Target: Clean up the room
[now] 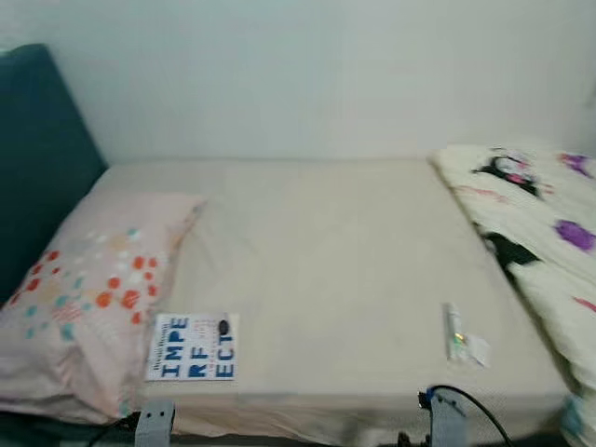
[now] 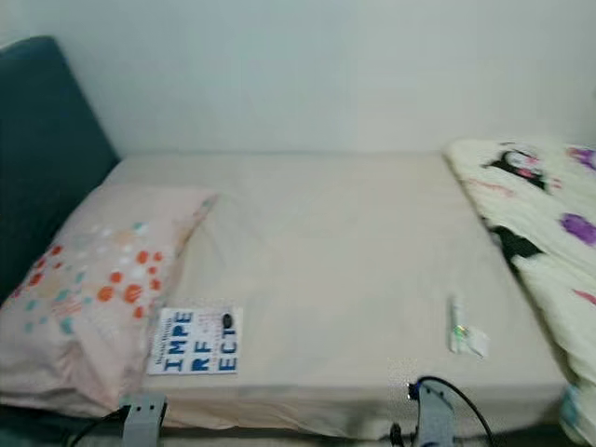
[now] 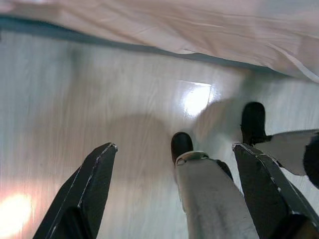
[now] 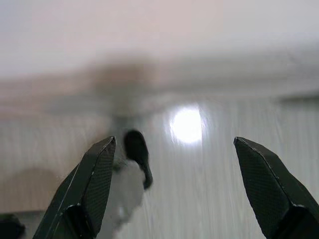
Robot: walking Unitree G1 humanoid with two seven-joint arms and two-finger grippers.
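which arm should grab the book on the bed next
Left, probably. The book lies at the near left edge of the bed, beside the pillow, just above the left arm. The left gripper hangs open over the floor, holding nothing. The right arm is farther off.

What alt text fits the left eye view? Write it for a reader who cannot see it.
A bed in a beige sheet against a pale wall, with a spotted pillow on the left and a patterned quilt on the right. A white book with blue letters lies beside the pillow, and a small wrapper lies near the quilt.
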